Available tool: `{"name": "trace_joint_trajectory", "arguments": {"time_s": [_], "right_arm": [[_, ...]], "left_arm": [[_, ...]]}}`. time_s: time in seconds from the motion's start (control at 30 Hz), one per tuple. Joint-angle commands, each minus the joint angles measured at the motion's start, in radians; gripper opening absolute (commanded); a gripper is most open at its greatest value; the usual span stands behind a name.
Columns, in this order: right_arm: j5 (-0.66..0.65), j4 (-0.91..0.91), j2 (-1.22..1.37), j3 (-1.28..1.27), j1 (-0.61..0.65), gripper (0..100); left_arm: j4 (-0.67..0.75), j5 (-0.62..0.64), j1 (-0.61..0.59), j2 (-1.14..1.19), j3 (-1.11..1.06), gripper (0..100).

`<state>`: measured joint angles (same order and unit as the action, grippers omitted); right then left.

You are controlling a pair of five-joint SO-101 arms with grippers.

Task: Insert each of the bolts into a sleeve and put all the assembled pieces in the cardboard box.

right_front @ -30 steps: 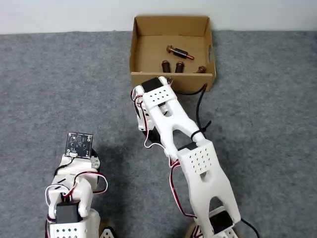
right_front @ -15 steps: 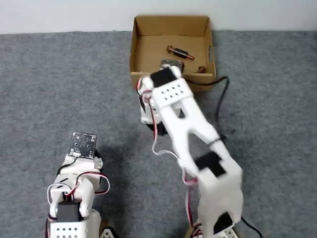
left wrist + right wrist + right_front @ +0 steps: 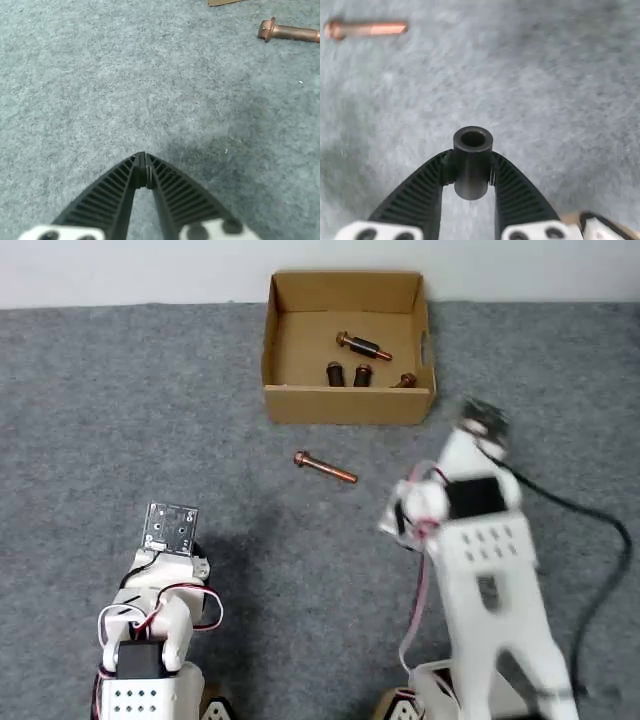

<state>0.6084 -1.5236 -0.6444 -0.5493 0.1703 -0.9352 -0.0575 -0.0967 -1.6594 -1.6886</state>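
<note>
Moved: right arm has swung back from the front of the cardboard box toward its own side of the counter, uncovering the bolt; left arm has barely shifted.
Right fingers: clamped on a black sleeve, held with its open bore toward the wrist camera.
Left fingers: pressed together on nothing, hovering over bare counter at the near left.
Bolt: lying flat on the counter in front of the box, apart from both arms.
Step in hand: probably pairing this sleeve with the last loose bolt; insertion not yet done.
Next move: most likely the left arm has to open, pick up the bolt and line its shank up with the bore, or the sleeve is brought to it.
Box contents: one assembled piece lying across the middle; two dark pieces standing by the front wall; another in the front right corner, partly hidden.
</note>
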Motion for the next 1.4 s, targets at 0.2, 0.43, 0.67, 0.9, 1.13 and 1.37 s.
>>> {"name": "trace_joint_trajectory", "arguments": {"time_s": [0.2,0.43,0.67,0.9,1.13,1.37], "right_arm": [[-0.176,0.142,-0.547,-0.336,-0.117,0.8],[-0.232,0.125,-0.846,-0.552,-0.211,0.8],[-0.308,0.145,-1.05,-0.651,-0.252,0.8],[-0.308,0.145,-1.058,-0.655,-0.255,0.8],[-0.305,0.153,-1.058,-0.664,-0.255,0.8],[-0.305,0.151,-1.066,-0.666,-0.257,0.8]], "left_arm": [[0.037,0.0,0.066,0.006,0.004,1],[0.064,0.0,0.071,0.003,0.004,1],[0.074,-0.009,0.123,0.012,0.182,1],[-0.014,-0.021,0.224,0.262,0.486,1],[0.101,0.006,0.235,0.753,0.704,1],[0.282,0.117,0.318,1.007,0.779,1]]}}
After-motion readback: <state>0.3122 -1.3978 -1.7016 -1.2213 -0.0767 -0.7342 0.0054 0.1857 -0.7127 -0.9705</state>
